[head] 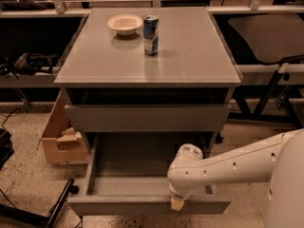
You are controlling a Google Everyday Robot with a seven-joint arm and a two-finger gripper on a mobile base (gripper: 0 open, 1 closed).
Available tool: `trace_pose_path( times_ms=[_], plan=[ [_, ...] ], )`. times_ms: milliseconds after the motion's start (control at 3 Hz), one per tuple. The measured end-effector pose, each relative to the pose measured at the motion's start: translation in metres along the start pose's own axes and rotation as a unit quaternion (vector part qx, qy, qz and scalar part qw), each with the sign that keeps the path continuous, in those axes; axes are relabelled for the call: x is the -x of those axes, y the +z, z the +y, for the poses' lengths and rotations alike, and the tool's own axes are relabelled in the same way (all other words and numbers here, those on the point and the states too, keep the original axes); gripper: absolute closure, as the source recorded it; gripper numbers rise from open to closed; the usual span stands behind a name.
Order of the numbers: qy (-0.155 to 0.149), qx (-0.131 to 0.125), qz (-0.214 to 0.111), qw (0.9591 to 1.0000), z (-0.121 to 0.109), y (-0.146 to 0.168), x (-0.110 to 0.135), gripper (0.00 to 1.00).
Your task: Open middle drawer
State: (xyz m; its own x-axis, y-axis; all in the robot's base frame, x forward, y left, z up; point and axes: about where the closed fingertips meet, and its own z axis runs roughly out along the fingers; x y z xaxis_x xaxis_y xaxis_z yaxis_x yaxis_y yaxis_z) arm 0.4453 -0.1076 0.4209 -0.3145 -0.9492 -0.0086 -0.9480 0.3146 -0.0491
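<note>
Camera view:

1. Arm pose. The white arm (228, 165) enters from the lower right and runs leftward, sloping slightly downward, over the open drawer. It ends in a rounded, cylindrical wrist joint. The shell is smooth and glossy, with a row of small dark holes along its side.
2. Gripper. The gripper (177, 204) points straight down from the wrist. It sits at the top edge of the drawer's front panel, right of the panel's centre. A tan tip shows against the outer face of the panel and appears to touch it. The rest is hidden by the wrist, so whether the gripper is clamped on the panel cannot be determined.
3. Task object. The middle drawer (137, 165) is pulled well out of the cabinet, below the upper drawer front (147, 118). It is a shallow rectangular box in matte grey, with a flat front and no handle.
4. Counter. The counter (190, 56) is a flat grey slab with a dull sheen. A round, pale bowl (125, 23) and an upright blue-and-silver can (151, 28) stand on it, just beside each other.
5. Surroundings. A brown cardboard box (59, 137) stands on the speckled floor, against the cabinet's left side.
</note>
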Motion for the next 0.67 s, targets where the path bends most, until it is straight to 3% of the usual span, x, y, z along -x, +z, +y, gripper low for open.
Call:
trace_pose_path(
  times_ms=[333,667],
  plan=[
    [0.000,0.000,0.000,1.0000,0.0000,0.0000,0.0000,0.64],
    [0.000,0.000,0.000,1.0000,0.0000,0.0000,0.0000,0.33]
  ],
)
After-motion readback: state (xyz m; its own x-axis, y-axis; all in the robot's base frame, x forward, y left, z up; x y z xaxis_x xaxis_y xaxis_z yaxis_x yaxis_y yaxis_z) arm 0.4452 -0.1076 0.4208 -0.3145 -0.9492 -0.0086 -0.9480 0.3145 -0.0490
